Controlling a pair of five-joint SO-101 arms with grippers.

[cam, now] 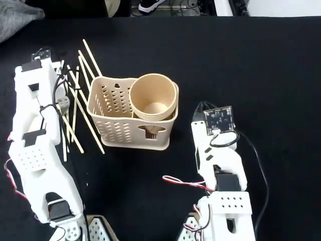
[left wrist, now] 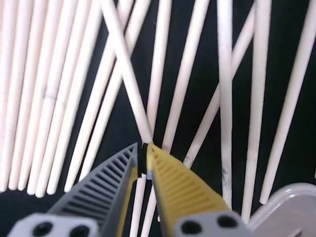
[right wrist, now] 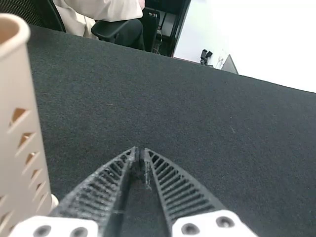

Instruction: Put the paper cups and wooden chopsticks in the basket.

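Left gripper [left wrist: 143, 149], jaws closed, sits over loose wooden chopsticks [cam: 75, 108] at 9 o'clock from the basket [cam: 128, 133], sticks running 11 to 5. Paper cups [cam: 153, 95] stand inside. Right gripper [right wrist: 141, 154], closed and empty, is farther away.

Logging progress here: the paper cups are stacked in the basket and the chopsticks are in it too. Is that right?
Not quite. The paper cups do sit stacked in the basket, but the chopsticks lie outside it, on the table beside the basket, as the high view shows.
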